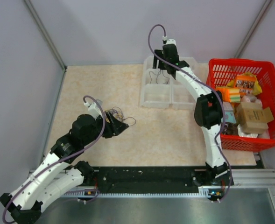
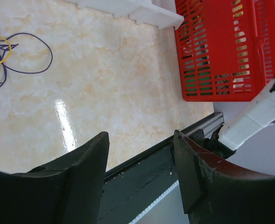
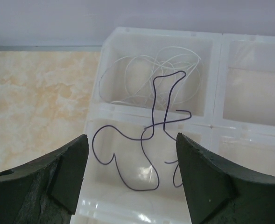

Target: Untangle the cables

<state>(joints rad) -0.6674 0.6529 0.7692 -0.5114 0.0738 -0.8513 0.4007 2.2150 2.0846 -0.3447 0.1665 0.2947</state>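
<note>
Beige marbled tabletop [image 1: 174, 135]. Red slatted plastic basket [image 1: 242, 61] far right. Clear compartmented plastic tray [image 1: 156, 95] far centre. Right gripper [image 3: 131, 140] released over the tray, thin purple cable strand [image 3: 151, 135] lying in it. Left gripper [image 2: 141, 140] released, near left, beside purple-and-yellow cable tangle [image 1: 115, 113].

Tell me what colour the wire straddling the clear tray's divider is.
Dark purple; the wire shows best in the right wrist view.

Bright even light; table [image 2: 65, 122] glare

Bare tabletop [image 1: 174, 130] right of my left gripper [image 1: 122, 127] is passable; clear bin [image 1: 156, 100] beyond, red basket [image 1: 240, 61] blocks right side, wall [image 1: 16, 93] probably close left.
</note>
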